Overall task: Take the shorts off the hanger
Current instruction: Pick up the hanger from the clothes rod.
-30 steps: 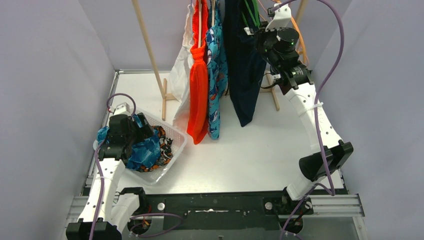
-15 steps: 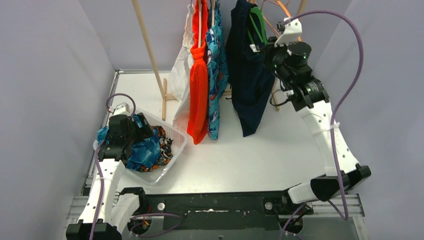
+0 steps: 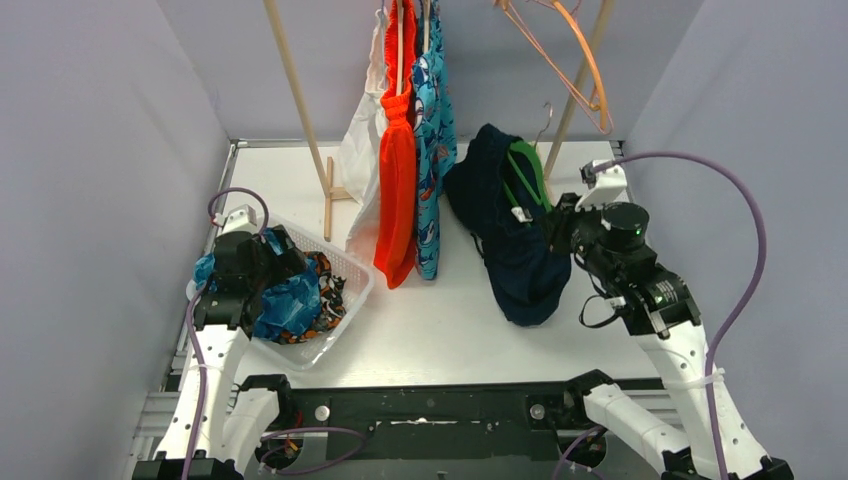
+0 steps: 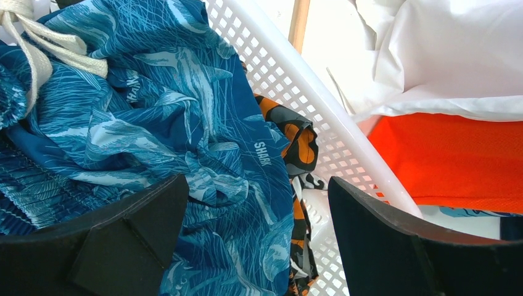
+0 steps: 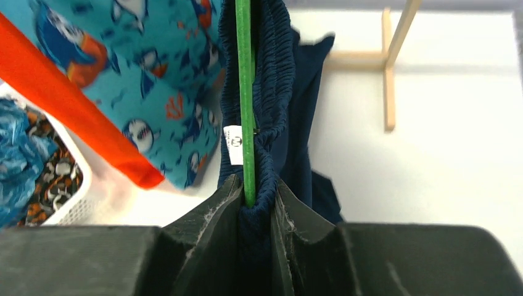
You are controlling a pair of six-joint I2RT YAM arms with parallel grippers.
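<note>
Navy shorts, green hanger pinched by nearly-closed right claw

My two arms wear white shells with black joint housings. A purple cable arcs wide off the right arm; a second purple cable loops by the wrist of the left arm. A green light glows on the right wrist. Silver bolts dot the black base rail. My jaws are matte black wedges.
</note>
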